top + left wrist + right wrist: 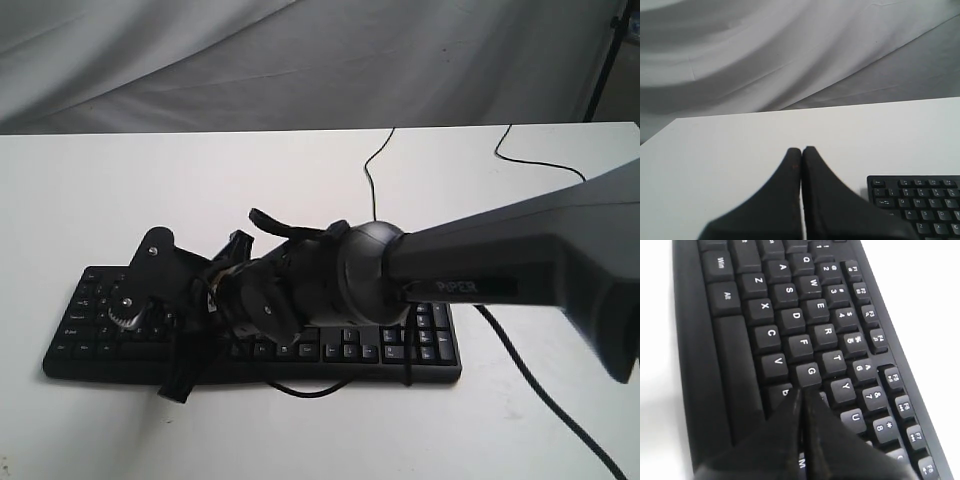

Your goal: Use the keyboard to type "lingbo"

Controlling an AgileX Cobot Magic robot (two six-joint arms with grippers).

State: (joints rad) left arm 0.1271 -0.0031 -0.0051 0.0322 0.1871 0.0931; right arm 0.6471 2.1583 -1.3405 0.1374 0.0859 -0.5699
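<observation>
Black keyboard point(400, 350) lies flat on the white table point(200, 190), toward the near edge, about centred left to right in the exterior view. Its long axis runs left-right across that view, roughly parallel to the table's near edge. The number pad is at the right end. The arrow keys and bottom row face the near side, and the top row faces the grey cloth point(300, 60) at the back. A thin black cable point(368, 185) runs on the table from behind the keyboard toward the far edge.

The right arm point(500, 260) comes in from the right of the exterior view and reaches across the keyboard. Its wrist and gripper body cover the middle and left-middle keys.

In the right wrist view the right gripper point(801, 392) has its fingers pressed together with nothing between them. The tip sits just beside the G key point(811, 371), over the keys next to it. Whether it touches a key cannot be told. It points along the keyboard's length toward the A/Win end.

The left gripper point(801, 149) also has its fingers pressed together and holds nothing. It is over bare table, beside the keyboard's Esc corner and apart from it.
</observation>
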